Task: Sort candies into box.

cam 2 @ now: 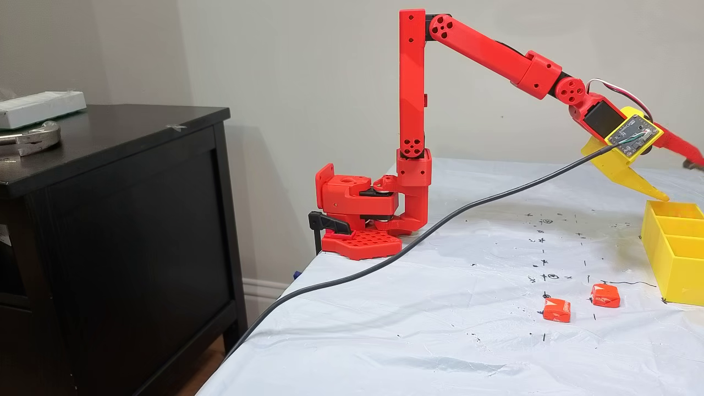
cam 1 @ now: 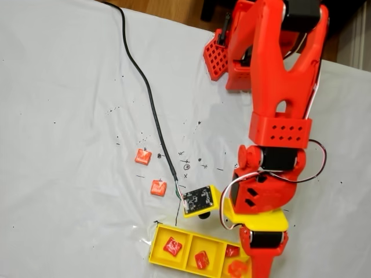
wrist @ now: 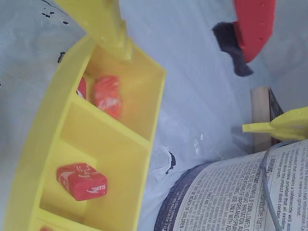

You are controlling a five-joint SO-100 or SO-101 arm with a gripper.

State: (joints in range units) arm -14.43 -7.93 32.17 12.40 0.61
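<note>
The yellow box [cam 1: 156, 248] lies at the table's near edge in a fixed view, and also shows in the wrist view [wrist: 155, 110] and at the right of another fixed view [cam 2: 674, 258]. Its compartments hold candies: one [cam 1: 172, 246], one [cam 1: 202, 259], and two [cam 1: 232, 251] [cam 1: 236, 268] in the end one. The wrist view shows the pair [wrist: 108, 96] and a single candy [wrist: 82, 180]. Two more candies [cam 1: 143, 156] [cam 1: 158, 187] lie on the cloth. My gripper [wrist: 185, 53] [cam 2: 682, 179] hangs open just above the end compartment, holding nothing.
A black cable [cam 1: 152, 110] runs across the white cloth to a circuit board [cam 1: 199, 200] on the wrist. Small ink marks dot the cloth. A can with a printed label and a wooden piece [wrist: 260, 115] lie beside the box. A black cabinet [cam 2: 110, 220] stands off the table.
</note>
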